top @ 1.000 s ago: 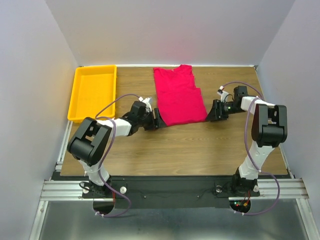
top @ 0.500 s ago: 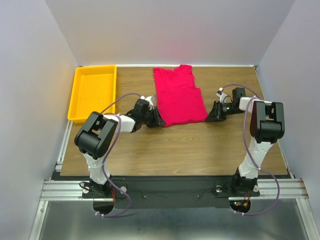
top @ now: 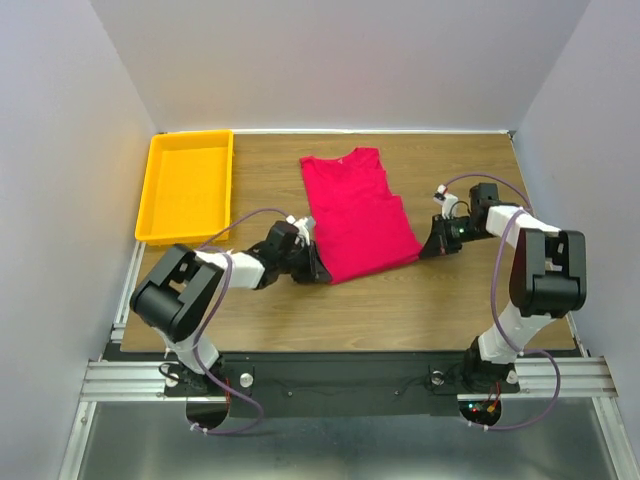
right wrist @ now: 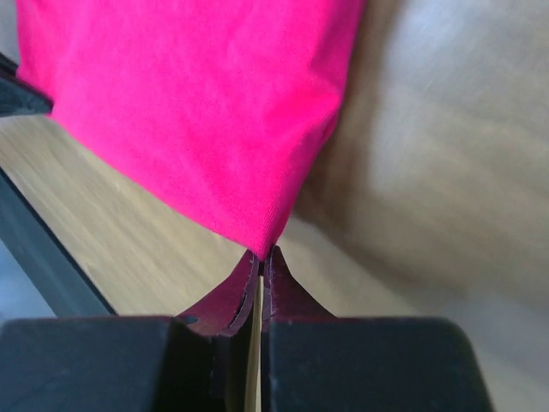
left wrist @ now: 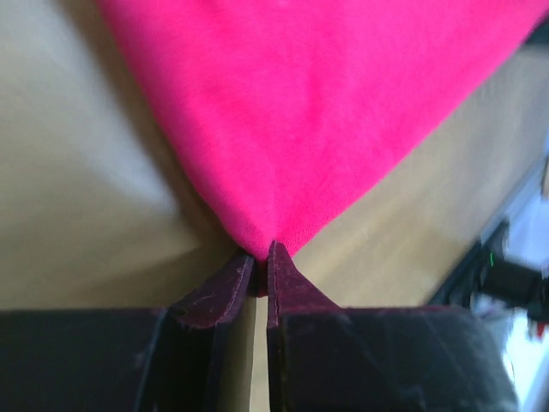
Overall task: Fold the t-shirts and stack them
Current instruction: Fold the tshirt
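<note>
Yellow tray (top: 188, 190) apart from crimson t-shirt (top: 358, 215), its near corners tight in left tool (left wrist: 263, 251) and right tool (right wrist: 262, 253).

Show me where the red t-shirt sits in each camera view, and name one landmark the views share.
Top external: t-shirt lies mid-table, right of the yellow tray.
Left wrist: fills the upper frame, corner pinched in the left jaws.
Right wrist: upper left, corner pinched in the right jaws.
Shared landmark: the wooden table beneath it.
</note>
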Robot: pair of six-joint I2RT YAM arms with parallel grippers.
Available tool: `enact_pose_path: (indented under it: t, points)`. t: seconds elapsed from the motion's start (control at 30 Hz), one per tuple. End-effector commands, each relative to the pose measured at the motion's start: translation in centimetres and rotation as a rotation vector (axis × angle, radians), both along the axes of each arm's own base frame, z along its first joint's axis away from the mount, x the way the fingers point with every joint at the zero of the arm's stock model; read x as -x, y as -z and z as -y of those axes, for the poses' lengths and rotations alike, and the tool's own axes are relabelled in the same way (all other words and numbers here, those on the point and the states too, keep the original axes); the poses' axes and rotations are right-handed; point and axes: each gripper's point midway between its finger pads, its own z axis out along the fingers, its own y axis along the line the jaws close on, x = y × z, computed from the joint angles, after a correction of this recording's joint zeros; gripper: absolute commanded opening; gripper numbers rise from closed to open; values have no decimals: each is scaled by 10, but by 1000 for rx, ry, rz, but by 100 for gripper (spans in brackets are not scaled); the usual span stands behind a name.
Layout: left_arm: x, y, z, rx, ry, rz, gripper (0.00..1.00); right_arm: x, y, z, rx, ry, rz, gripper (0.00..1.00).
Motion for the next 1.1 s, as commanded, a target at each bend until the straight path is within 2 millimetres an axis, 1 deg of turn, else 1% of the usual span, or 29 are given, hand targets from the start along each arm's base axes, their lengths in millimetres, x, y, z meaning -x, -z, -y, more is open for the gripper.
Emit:
enact_pose_path:
  t: [0.0,0.03,0.07,0.1,0.13,0.17,0.2,0.27,0.3,0.33,0.37,0.4,0.43,0.47,0.5,0.57,0.6,0.67,0.7,0.73,0.77,0.8,0.83,0.87,0.9,0.93,0.97,1.0,1.07]
  points:
    - [62,-10,10,33,101,-85,15,26,-9,16,121,-80,25,1]
    - [71,-11,12,39,113,-94,15,30,-11,16,129,-101,38,0]
    - [78,-18,14,54,118,-90,15,36,-16,16,129,-109,33,1]
    - [83,-19,15,58,120,-96,16,41,-16,17,134,-121,18,1]
    - [90,-16,13,55,110,-115,17,42,-18,19,148,-155,36,1]
    - [91,-17,12,57,102,-116,17,47,-20,20,148,-174,25,1]
    - [92,-21,9,60,91,-104,21,58,-20,18,140,-195,-14,3]
    - [88,-22,3,43,50,-92,26,69,-17,20,148,-226,-25,7]
    - [87,-28,3,52,39,-76,32,74,-17,21,158,-236,-23,14]
    - [88,-29,0,44,33,-78,34,75,-17,23,169,-242,-15,18]
    - [87,-38,0,58,28,-59,38,75,-19,24,178,-246,-2,22]
    - [89,-39,-2,57,27,-58,41,74,-21,26,196,-251,11,29]
    - [92,-40,-6,46,24,-61,46,67,-28,30,221,-254,50,32]
    - [92,-53,-7,70,25,-32,51,62,-32,32,242,-258,77,35]
    - [94,-56,-10,67,27,-21,62,58,-36,35,262,-263,100,40]
    - [97,-61,-19,42,18,-4,66,48,-43,43,312,-289,161,43]
    - [98,-74,-23,44,32,51,67,40,-49,45,329,-303,203,50]
    - [90,-88,-28,39,18,137,67,33,-54,47,350,-369,278,53]
    - [87,-104,-29,59,27,207,68,32,-55,46,344,-397,303,54]
    - [83,-118,-27,69,40,259,68,32,-56,43,332,-432,335,56]
    - [81,-124,-26,52,85,334,68,31,-58,36,301,-529,429,57]
    - [80,-130,-23,46,116,379,68,41,-57,31,268,-592,464,57]
    - [76,-147,-16,56,143,440,68,45,-61,20,209,-648,532,57]
    - [76,-153,-12,40,188,494,68,46,-63,16,205,-771,661,59]
    - [80,-153,-4,0,277,575,69,56,-64,11,167,-826,697,62]
    - [80,-164,3,-10,317,641,69,59,-66,6,150,-873,760,67]
    - [83,-162,11,-56,404,735,69,64,-66,-2,112,-929,839,69]
    - [87,-163,16,-75,460,795,69,65,-65,-5,88,-951,861,69]
    - [92,-160,23,-114,533,895,69,63,-67,-10,55,-1000,931,70]
